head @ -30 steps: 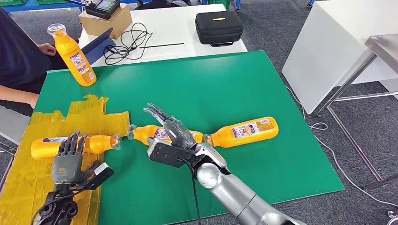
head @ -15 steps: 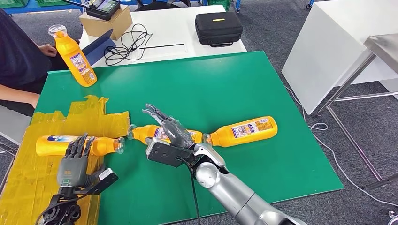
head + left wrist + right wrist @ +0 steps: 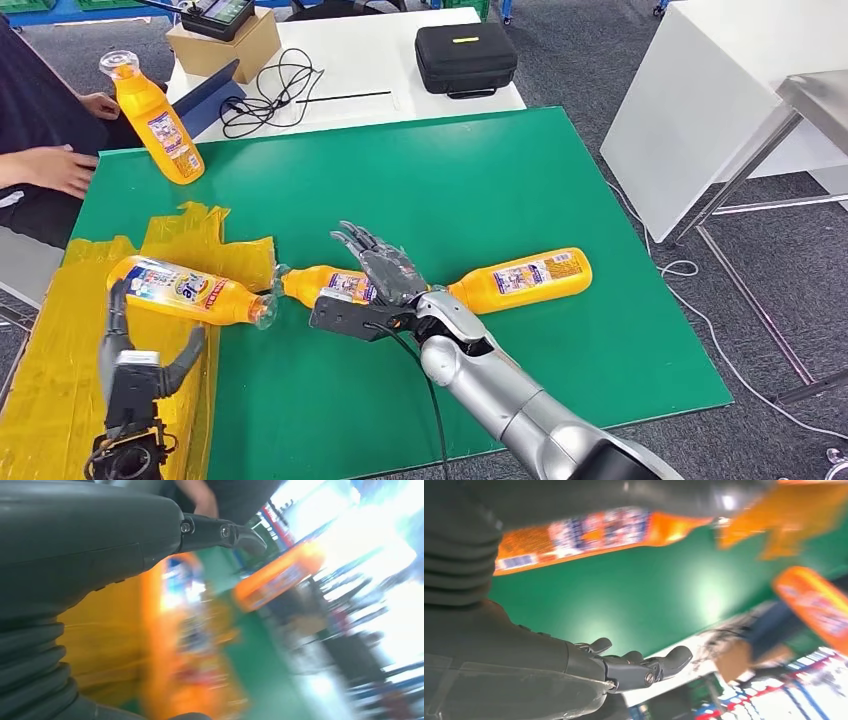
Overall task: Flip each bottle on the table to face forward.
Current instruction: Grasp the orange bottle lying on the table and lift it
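Left bottle (image 3: 185, 290) label-up beyond released left hand (image 3: 135, 365); middle bottle (image 3: 340, 285) under spread right hand (image 3: 385, 280), right bottle (image 3: 520, 275) beside, unturned.

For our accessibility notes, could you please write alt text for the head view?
Three orange bottles lie on a green table: the left bottle on yellow tape just beyond the robot's open left hand, the middle bottle under its spread right hand, the right bottle alone. A fourth bottle stands upright near a person's hand.
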